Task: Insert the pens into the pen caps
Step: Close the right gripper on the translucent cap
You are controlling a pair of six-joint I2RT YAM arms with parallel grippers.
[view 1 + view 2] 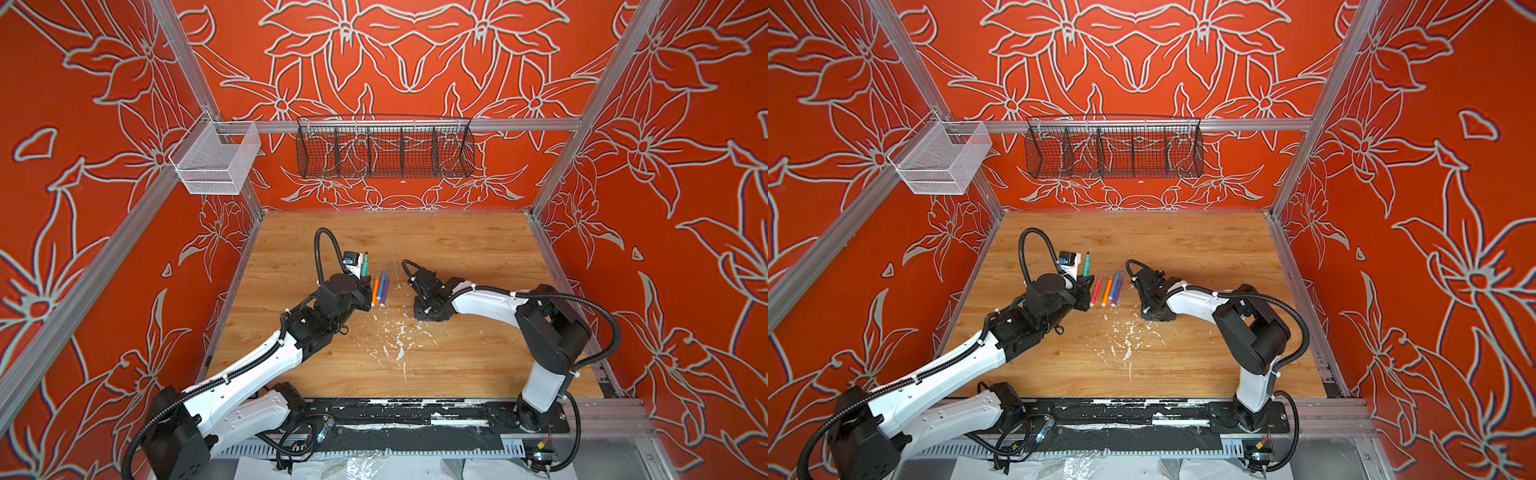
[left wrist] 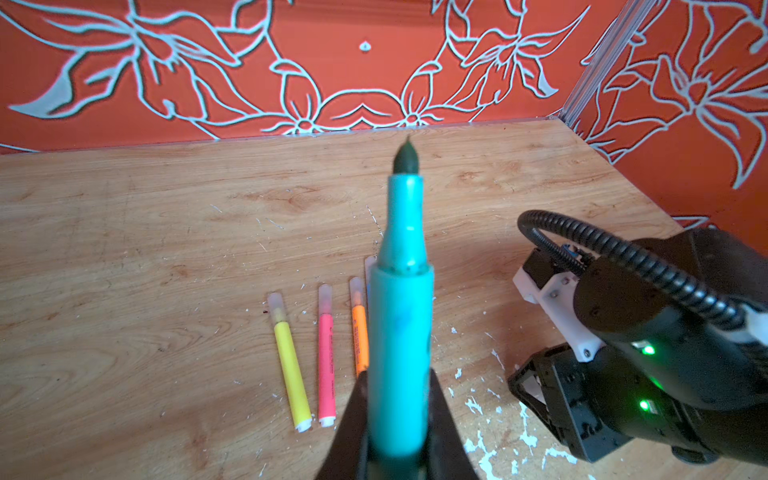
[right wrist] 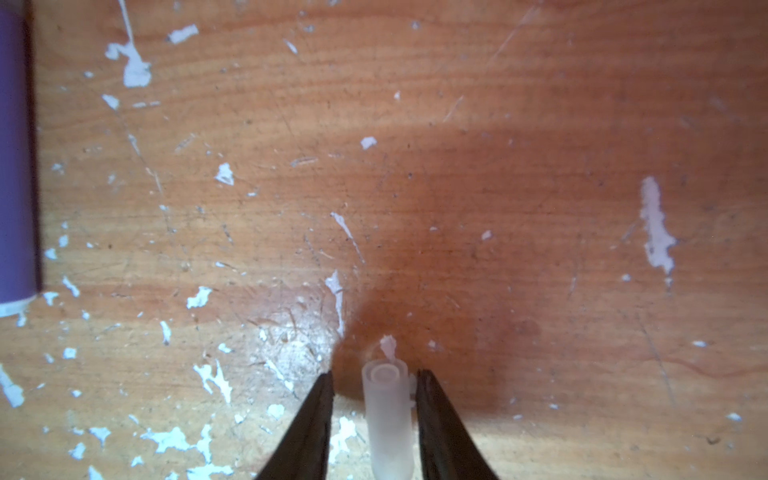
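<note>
My left gripper (image 2: 397, 382) is shut on a green pen (image 2: 399, 324), which it holds upright and uncapped above the table, its dark tip showing in both top views (image 1: 364, 264) (image 1: 1087, 264). On the table beside it lie yellow (image 2: 291, 365), pink-red (image 2: 326, 365), orange (image 2: 359, 336), blue (image 1: 381, 284) and purple (image 3: 14, 166) pens, each wearing a clear cap. A loose clear pen cap (image 3: 388, 415) lies on the wood between the fingers of my right gripper (image 3: 374, 376). One finger touches the cap's side and the other stands a little apart from it.
White paint flecks (image 1: 399, 336) are scattered over the wooden table (image 1: 478, 249) in front of the pens. A black wire basket (image 1: 384, 145) hangs on the back rail and a white mesh basket (image 1: 216, 162) on the left rail. The right arm (image 2: 644, 353) stands close to the right of the green pen.
</note>
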